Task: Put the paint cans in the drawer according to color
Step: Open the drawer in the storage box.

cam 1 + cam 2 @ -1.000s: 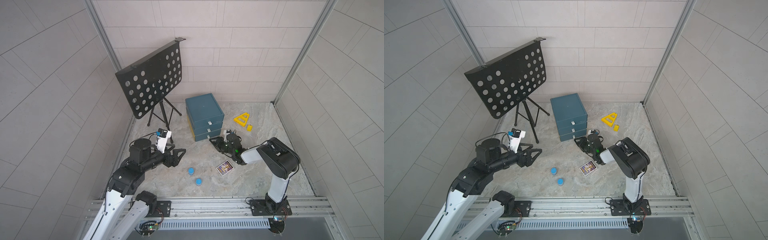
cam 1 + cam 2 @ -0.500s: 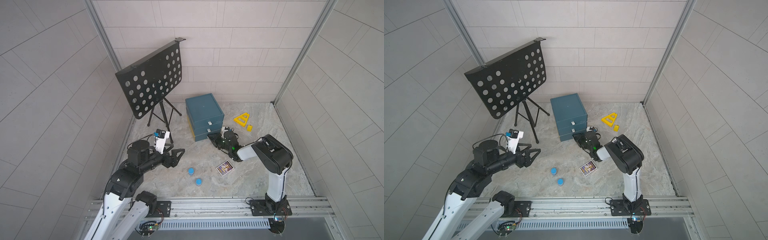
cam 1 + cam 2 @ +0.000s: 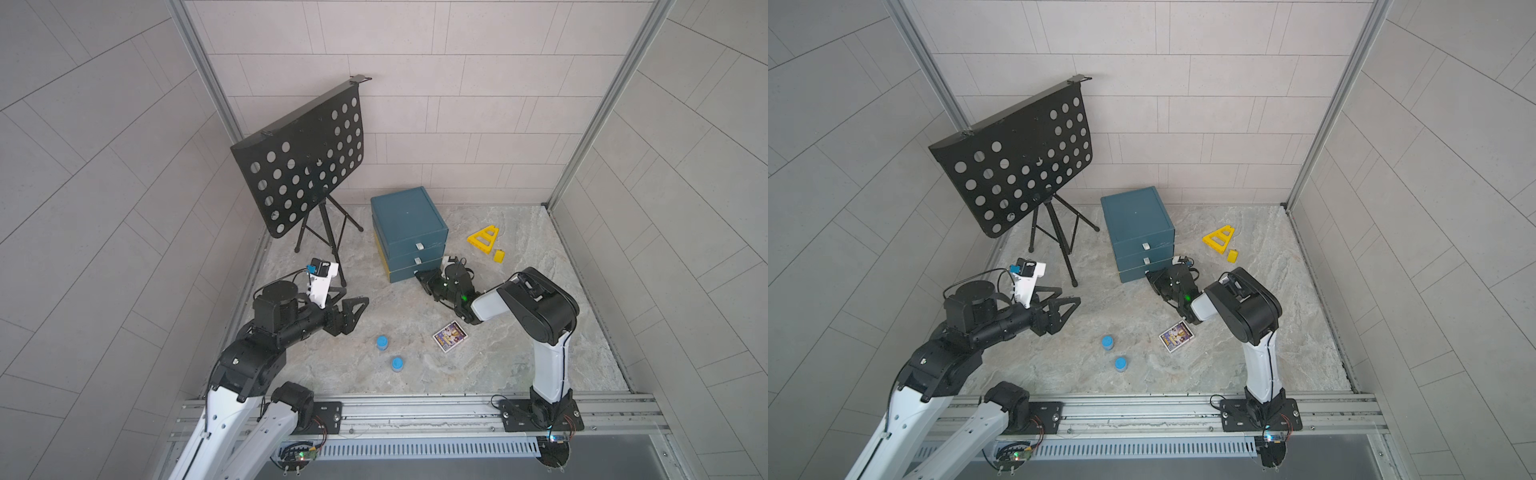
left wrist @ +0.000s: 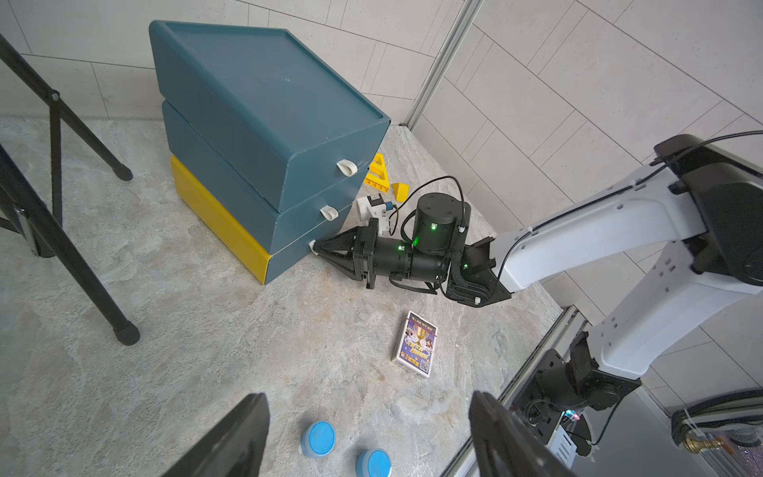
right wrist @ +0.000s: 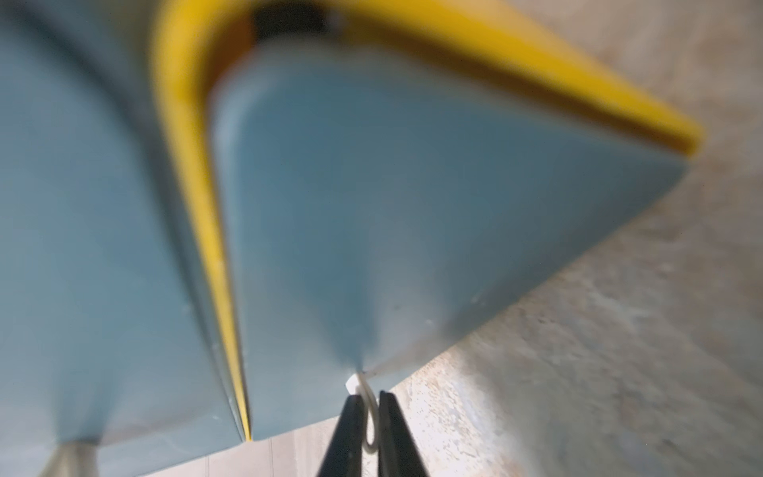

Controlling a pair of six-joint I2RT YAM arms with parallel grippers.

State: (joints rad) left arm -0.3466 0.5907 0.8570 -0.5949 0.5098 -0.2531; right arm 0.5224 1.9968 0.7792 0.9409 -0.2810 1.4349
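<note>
The right gripper [image 4: 320, 247] is clamped on the white loop handle [image 5: 370, 413] of the bottom drawer [image 4: 289, 258] of the teal plastic cabinet [image 4: 268, 103]. Two blue-topped round paint cans [image 3: 382, 342] [image 3: 397, 363] are seen lower centre, nearer the wide-open left gripper [image 4: 369, 396].

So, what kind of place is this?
Probably a robot test cell: panel walls enclose a floor, the left arm and right arm are bolted to a metal rail, and odd props stand inside, a music stand and a drawer unit.
</note>
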